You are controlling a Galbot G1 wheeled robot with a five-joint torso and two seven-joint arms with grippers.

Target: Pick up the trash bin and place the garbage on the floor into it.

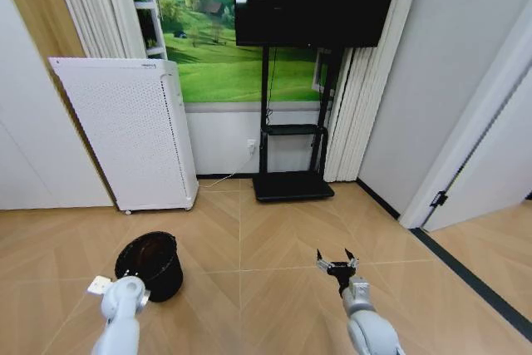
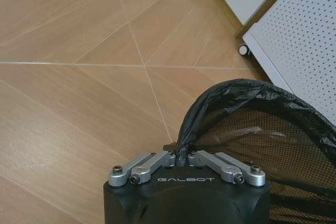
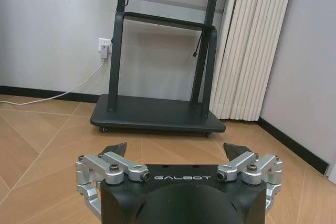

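While the left gripper [image 2: 181, 157] pinches the liner rim of the small round black plastic trash bin [image 1: 151, 264], just ahead of it on the tan herringbone wood floor [image 1: 266, 239], the right gripper [image 1: 336, 261] hovers spread, facing the black wheeled television stand [image 3: 157, 114].

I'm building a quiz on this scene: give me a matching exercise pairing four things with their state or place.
Things:
1. left pincer
2. right pincer
3. trash bin
4. white perforated appliance

States:
A. open, holding nothing
B. standing against the wall
C. lined with a black bag, gripped at the rim
D. shut on the bin's rim

Pairs: 1-D, 2-A, 3-C, 4-B
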